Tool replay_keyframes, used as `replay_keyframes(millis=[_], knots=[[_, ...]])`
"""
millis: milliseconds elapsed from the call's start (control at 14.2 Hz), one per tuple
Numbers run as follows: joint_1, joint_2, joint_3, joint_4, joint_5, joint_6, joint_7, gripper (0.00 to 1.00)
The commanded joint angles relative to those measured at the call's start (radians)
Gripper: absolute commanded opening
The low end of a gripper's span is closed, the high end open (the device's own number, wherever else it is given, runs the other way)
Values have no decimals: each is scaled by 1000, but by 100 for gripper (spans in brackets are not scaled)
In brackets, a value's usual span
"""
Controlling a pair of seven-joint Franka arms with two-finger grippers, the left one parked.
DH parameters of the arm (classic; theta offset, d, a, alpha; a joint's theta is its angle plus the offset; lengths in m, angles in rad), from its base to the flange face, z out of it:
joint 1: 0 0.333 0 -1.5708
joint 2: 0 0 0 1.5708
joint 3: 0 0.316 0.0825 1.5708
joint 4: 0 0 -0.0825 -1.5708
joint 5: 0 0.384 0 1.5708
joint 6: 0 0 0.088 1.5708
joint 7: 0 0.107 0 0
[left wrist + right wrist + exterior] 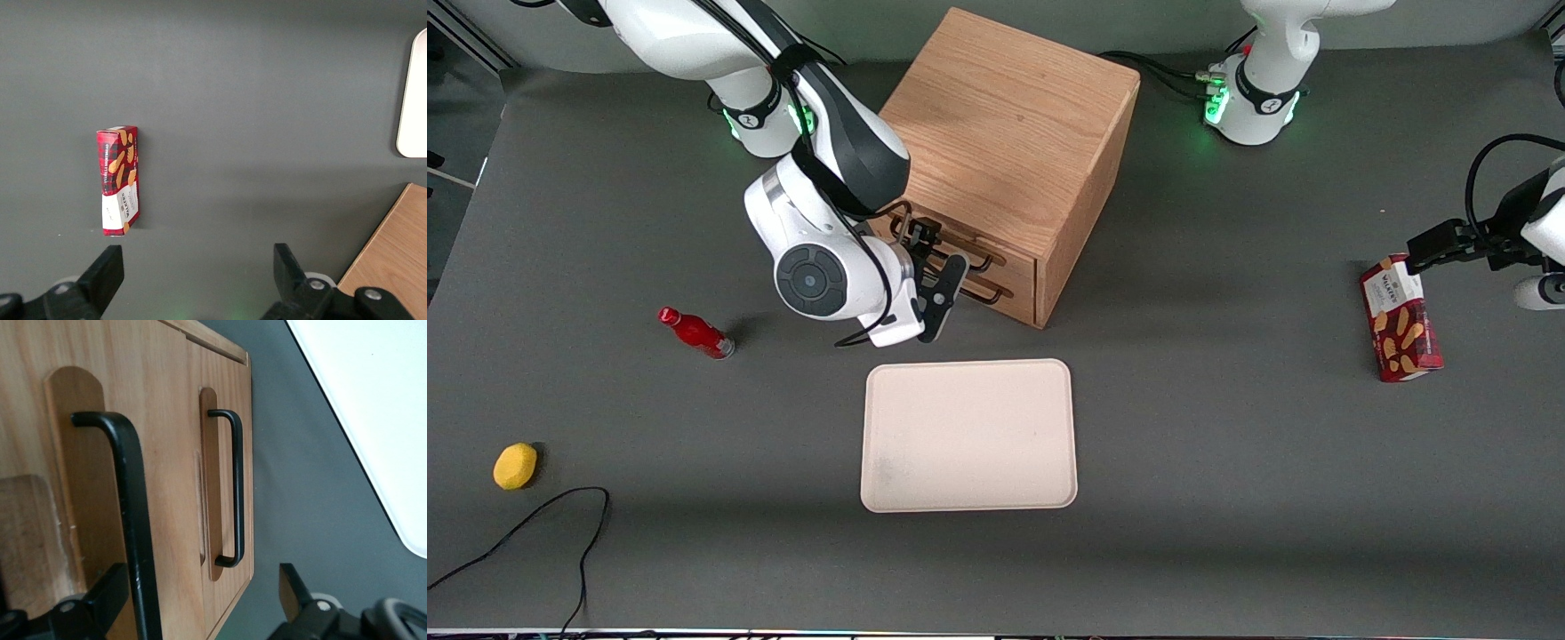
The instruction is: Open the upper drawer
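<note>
End effector [943, 277] open at upper drawer [87, 453], drawer shut

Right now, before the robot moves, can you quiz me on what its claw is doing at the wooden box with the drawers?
1. True or false: the upper drawer is already pulled out.
2. Which thing lies on the table in front of the cabinet?
A. the beige tray
B. a yellow sponge
C. a red bottle
3. Fill in: the claw is open, with the upper drawer's black ____ between its fingers.

Key:
1. False, it sits shut.
2. A.
3. handle.
</note>
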Motion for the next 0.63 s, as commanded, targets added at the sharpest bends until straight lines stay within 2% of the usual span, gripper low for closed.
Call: replay_keyframes(millis=[0, 562], knots=[[15, -14, -10, -28, 17, 37, 18, 100], [-14, -8, -20, -16, 17, 54, -11, 100]])
